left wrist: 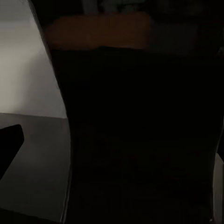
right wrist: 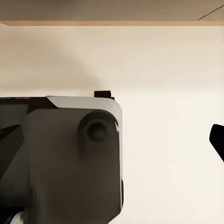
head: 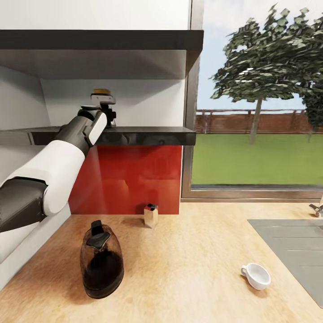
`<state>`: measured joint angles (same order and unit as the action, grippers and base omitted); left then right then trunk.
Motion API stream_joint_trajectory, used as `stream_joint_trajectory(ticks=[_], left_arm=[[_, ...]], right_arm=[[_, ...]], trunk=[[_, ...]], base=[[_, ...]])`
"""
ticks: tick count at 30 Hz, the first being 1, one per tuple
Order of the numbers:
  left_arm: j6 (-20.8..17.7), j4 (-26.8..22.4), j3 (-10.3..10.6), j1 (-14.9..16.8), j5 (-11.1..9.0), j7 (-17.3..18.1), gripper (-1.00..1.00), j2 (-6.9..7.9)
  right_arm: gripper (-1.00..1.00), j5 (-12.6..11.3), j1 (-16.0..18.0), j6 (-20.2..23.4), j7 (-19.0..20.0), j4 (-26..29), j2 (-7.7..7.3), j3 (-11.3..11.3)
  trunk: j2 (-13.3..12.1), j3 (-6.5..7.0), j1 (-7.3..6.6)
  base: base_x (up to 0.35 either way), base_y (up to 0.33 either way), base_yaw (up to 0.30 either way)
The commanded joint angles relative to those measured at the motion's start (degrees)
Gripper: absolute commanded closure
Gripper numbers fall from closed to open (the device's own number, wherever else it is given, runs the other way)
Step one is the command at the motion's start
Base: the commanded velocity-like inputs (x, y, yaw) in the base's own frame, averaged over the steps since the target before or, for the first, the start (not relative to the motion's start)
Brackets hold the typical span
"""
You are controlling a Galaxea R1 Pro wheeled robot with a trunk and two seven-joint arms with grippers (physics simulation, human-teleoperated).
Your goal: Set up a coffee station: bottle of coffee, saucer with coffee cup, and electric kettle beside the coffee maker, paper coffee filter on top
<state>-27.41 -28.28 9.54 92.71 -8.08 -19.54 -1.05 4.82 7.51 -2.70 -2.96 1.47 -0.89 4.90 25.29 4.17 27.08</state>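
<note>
Nearest the head camera stood the electric kettle (head: 102, 262) on the worktop (head: 193, 264), coffee cup (head: 256, 275) well apart. Left pincer (head: 105, 109) had reached onto the shelf (head: 148, 134) around the bottle of coffee (left wrist: 140, 126), to fetch it down; whether it had clamped I cannot tell.

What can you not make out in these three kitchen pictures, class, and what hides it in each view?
- Bottle of coffee: head view, the left gripper covers all but its yellow cap.
- Left gripper's grip: left wrist view, too dark and close.
- Right gripper: right wrist view, fingertips cut off by the edges.
- Sink: head view, cut off at the edge.
</note>
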Motion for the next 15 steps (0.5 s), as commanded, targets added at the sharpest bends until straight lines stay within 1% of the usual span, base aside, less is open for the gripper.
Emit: stream_joint_trajectory(ticks=[1,6,12,13,15], left_arm=[[-0.2,0.0,0.4,0.0,-0.6,-0.5,-1.0,-0.08],[-0.3,0.5,0.2,0.0,-0.8,-0.3,-1.0,-0.34],[-0.3,0.7,0.1,0.1,-0.7,1.2,-1.0,-0.48],[-0.4,0.7,0.1,0.1,-0.7,1.4,1.0,-0.52],[-0.3,0.7,0.1,0.1,-0.7,1.5,1.0,-0.62]], right_arm=[[-1.0,0.5,0.0,-0.2,-0.1,-0.1,0.01,0.5],[-1.0,0.5,0.0,-0.2,-0.1,-0.1,0.01,0.5],[-1.0,0.5,0.0,-0.2,-0.2,-0.1,0.01,0.5],[-1.0,0.5,0.0,-0.2,-0.2,-0.1,0.01,0.5],[-1.0,0.5,-0.1,-0.2,-0.2,-0.1,0.01,0.5]], trunk=[[0.0,-0.02,0.02],[0.0,-0.02,0.02],[0.0,-0.02,0.02],[0.0,-0.02,0.02],[0.0,-0.02,0.02]], base=[[0.0,0.0,0.0],[0.0,0.0,0.0],[0.0,0.0,0.0],[0.0,0.0,0.0],[0.0,0.0,0.0]])
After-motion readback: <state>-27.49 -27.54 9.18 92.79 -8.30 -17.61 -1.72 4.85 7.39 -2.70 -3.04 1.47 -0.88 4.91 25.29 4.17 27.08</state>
